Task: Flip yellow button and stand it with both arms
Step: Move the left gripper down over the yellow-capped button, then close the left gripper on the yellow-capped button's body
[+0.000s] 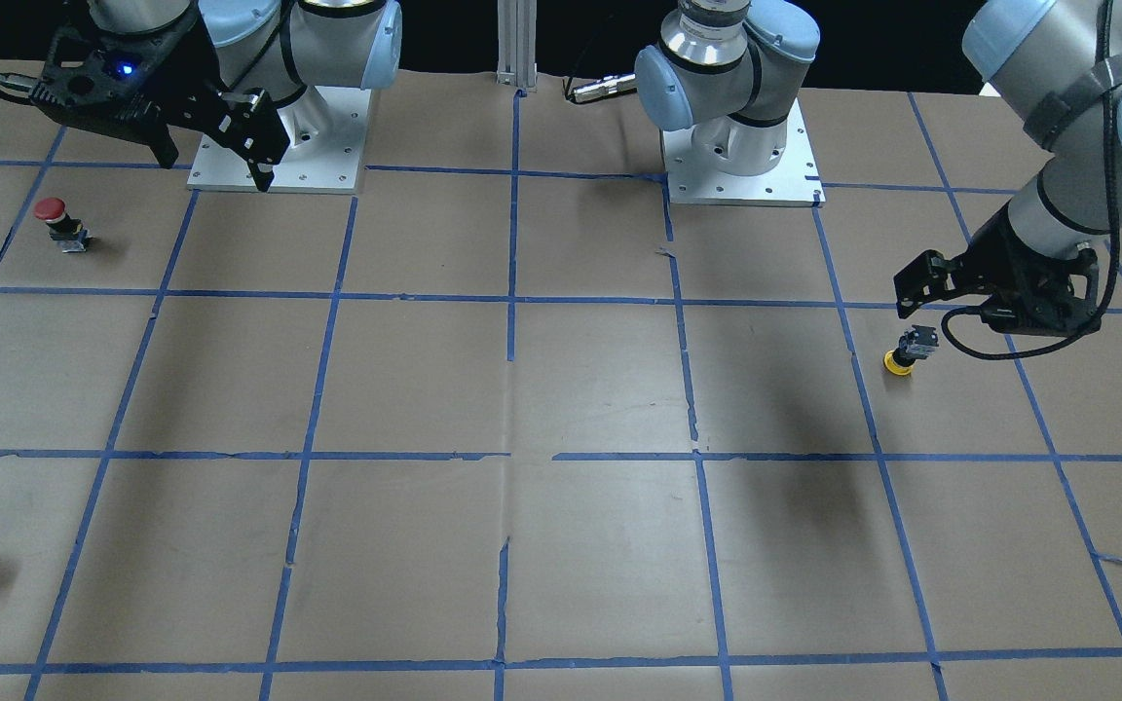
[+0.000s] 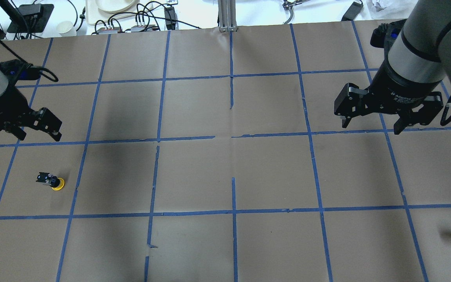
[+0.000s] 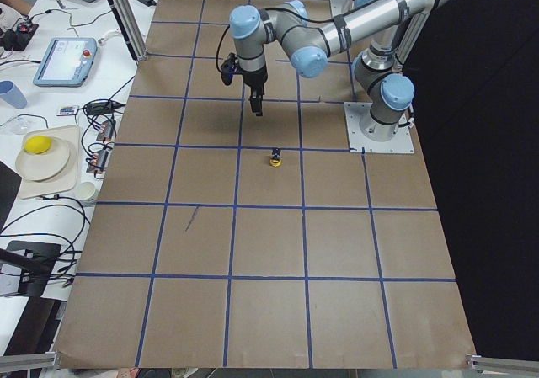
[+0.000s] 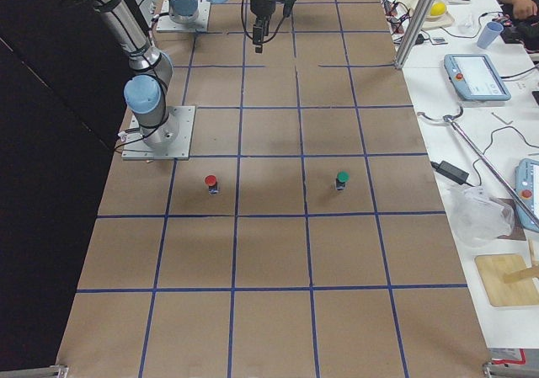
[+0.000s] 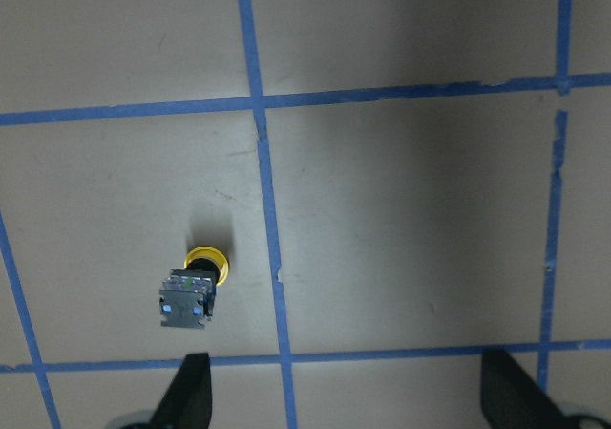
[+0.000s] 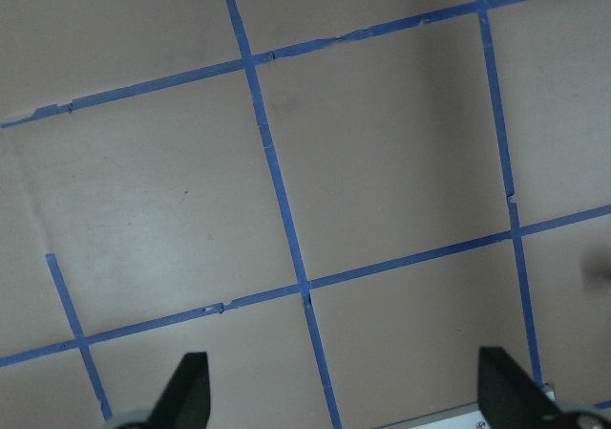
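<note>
Yellow button [image 2: 52, 182] sits cap-down with its switch body up, on the desk [image 2: 272, 172], robot's left side, about midway front to back. Left gripper [image 2: 38, 136] hovers just beyond it, not touching, jaws spread wide, empty. Right gripper [image 2: 371, 128] is well apart over the desk's right half, jaws also spread, holding nothing.

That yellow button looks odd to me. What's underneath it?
Only the brown paper table cover shows beneath the yellow button, which sits upside down. The patch directly under it is hidden.
</note>
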